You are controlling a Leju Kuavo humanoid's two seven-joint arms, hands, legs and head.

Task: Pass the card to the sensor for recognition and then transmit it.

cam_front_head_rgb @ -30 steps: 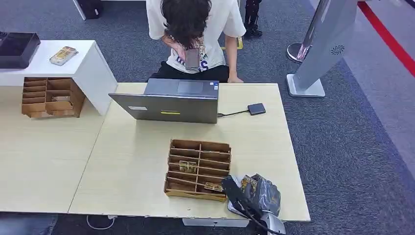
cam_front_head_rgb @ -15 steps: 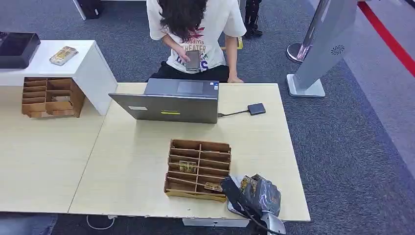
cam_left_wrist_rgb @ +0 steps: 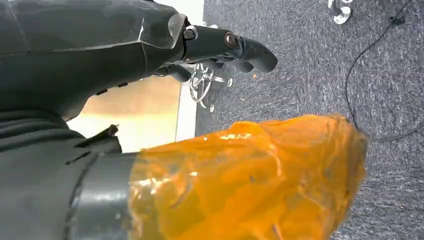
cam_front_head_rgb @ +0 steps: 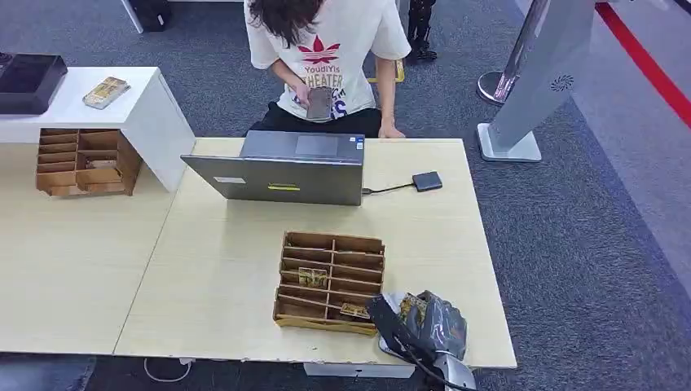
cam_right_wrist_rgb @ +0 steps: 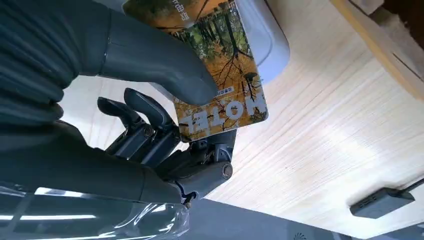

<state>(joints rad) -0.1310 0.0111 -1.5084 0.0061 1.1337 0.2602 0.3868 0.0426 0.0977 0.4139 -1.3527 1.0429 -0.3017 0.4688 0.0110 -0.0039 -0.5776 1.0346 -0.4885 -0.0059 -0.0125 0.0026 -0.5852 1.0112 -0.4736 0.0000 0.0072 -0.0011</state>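
Now right hand (cam_right_wrist_rgb: 165,125) pinching card (cam_right_wrist_rgb: 220,65), long axis toward laptop.

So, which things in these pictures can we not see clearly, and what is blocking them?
- Card, right wrist view: the right robot hand pinches it; its thumb covers part of the print and the picture's edge cuts it off.
- White device under the card, right wrist view: mostly hidden by the card; whether they touch is unclear.
- Left robot hand, left wrist view: an orange wrapped part blocks much of the picture.
- Laptop screen, head view: faces away.
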